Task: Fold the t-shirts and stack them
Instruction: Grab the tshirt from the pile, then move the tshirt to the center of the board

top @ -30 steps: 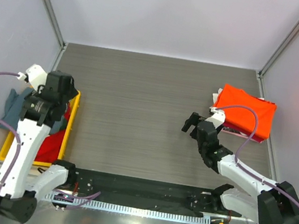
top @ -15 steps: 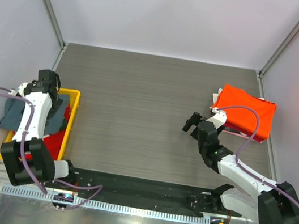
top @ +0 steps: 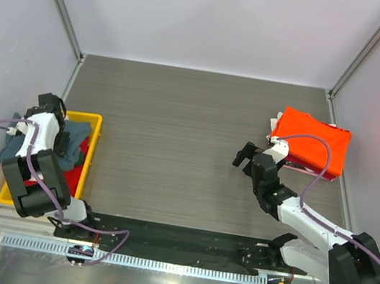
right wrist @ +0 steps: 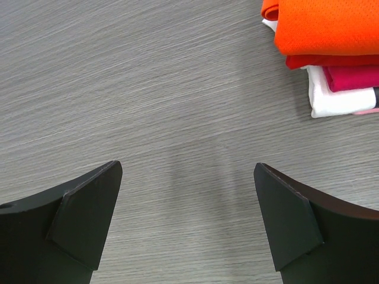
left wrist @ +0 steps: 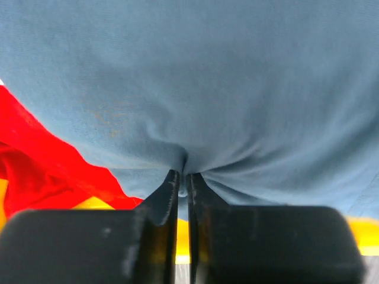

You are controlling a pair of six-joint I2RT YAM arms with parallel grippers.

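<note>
Pinching a small pucker of the slate blue-grey tee (left wrist: 195,89), my left gripper (left wrist: 183,180) has its jaws clenched on the cloth. The shirt lies heaped in and over the yellow bin (top: 90,158) at the left of the table (top: 180,111), with a red tee (left wrist: 41,160) bunched just beside it. I reckon the trick is a slow, straight lift, so only this shirt comes out and the red one stays put. My right gripper (right wrist: 188,171) hangs with jaws spread wide, holding nothing, near the folded stack topped by the orange tee (right wrist: 331,23).
</note>
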